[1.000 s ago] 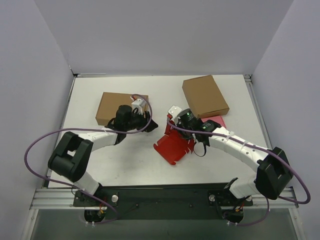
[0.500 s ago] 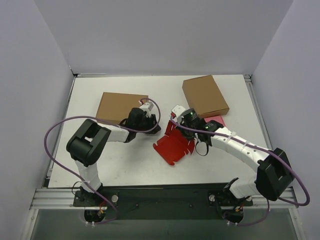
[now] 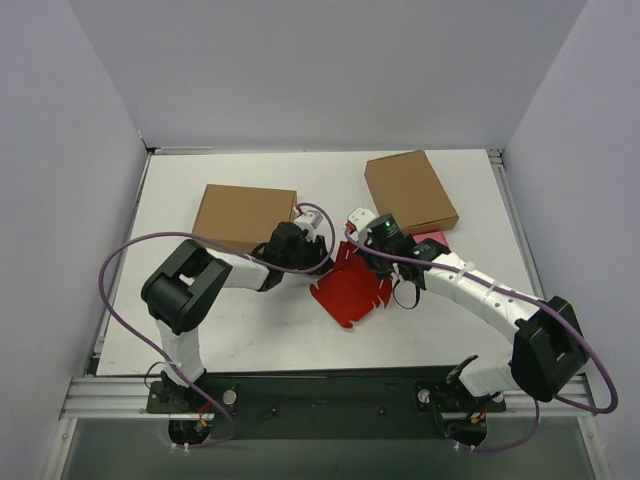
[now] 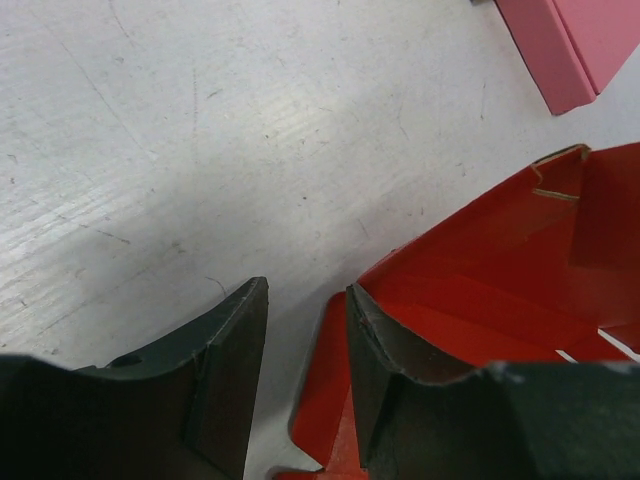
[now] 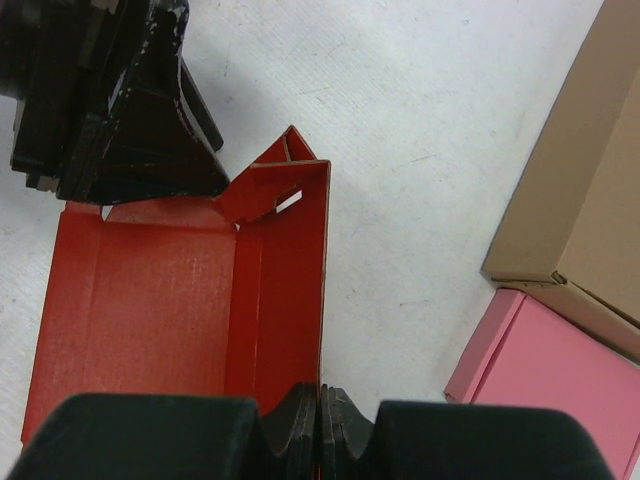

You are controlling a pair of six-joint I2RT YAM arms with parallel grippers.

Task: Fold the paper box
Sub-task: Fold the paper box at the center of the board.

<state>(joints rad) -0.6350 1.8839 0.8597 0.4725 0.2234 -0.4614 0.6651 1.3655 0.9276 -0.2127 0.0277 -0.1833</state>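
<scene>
Squeezing my left tool (image 4: 305,300) here could crumple the thin red flap that shows between its fingers instead of turning it on the crease. The tool stands half open, one finger over the bare bench (image 3: 250,330) and the other against the inside of the red box (image 3: 350,290). I judge the bite to be close to a corner, where card buckles easily. A sideways push could also drag the whole sheet, which lies loose just off bench centre toward 5 o'clock. My left arm reaches in low from 7 o'clock with the elbow bent, the wrist tipped down at the box's 10 o'clock corner and a brown box (image 3: 244,215) just behind it.

My right tool (image 5: 321,395) is pinched tight on the top edge of the upright wall, at the box's 1 o'clock side. If that pinch slips, or I pull against the left, the wall may tear or spring flat. My right arm sweeps in from 4 o'clock, forearm stretched long. A pink box (image 5: 540,360) lies near at 2 o'clock, and a careless swing could knock it.
</scene>
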